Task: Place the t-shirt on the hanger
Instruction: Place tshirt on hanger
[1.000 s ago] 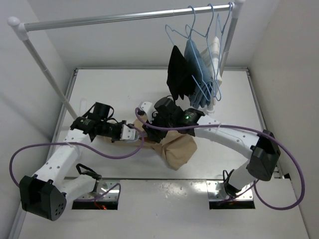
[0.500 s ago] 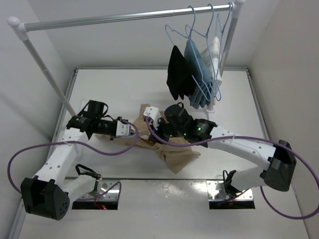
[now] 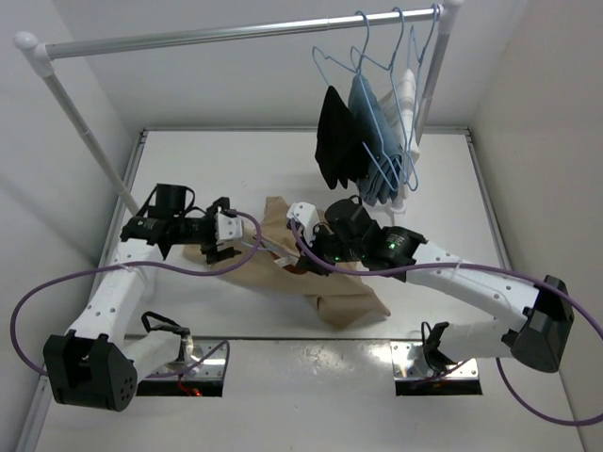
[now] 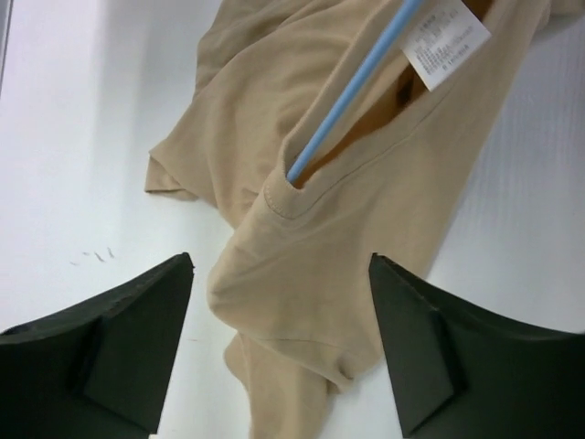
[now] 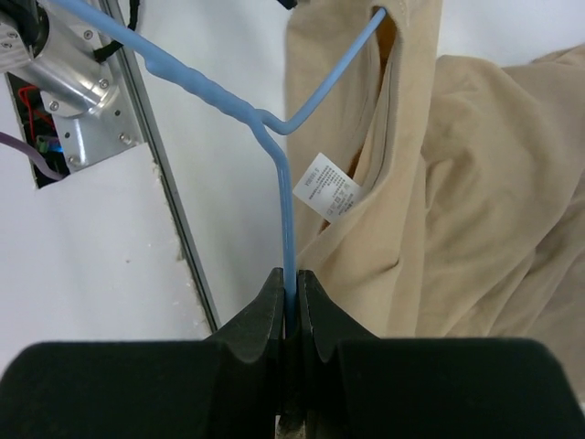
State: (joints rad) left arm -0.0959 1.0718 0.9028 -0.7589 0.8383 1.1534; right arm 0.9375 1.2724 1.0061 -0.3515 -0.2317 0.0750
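The tan t-shirt (image 3: 350, 299) lies crumpled on the table between the arms. In the left wrist view the t-shirt (image 4: 366, 210) has one arm of the light-blue hanger (image 4: 352, 91) running into its neck opening beside a white label (image 4: 445, 41). My left gripper (image 4: 281, 265) stands open just above a fold of the cloth, holding nothing; from above the left gripper (image 3: 219, 240) is at the shirt's left edge. My right gripper (image 5: 291, 279) is shut on the hanger (image 5: 288, 210) wire just below its twisted neck, with the t-shirt (image 5: 475, 183) to its right. The right gripper (image 3: 309, 256) hangs over the shirt's middle.
A metal rack rail (image 3: 236, 33) crosses the back, and its left post (image 3: 94, 151) slants down beside my left arm. A black garment (image 3: 337, 137), a blue one (image 3: 369, 113) and a white one (image 3: 407, 89) hang on blue hangers at the rail's right end. Purple cables loop from both arms.
My left gripper has opened and let go of the shirt. My right gripper has shut on the hanger wire, and its arm has swung out to the right. The shirt lies more spread out.
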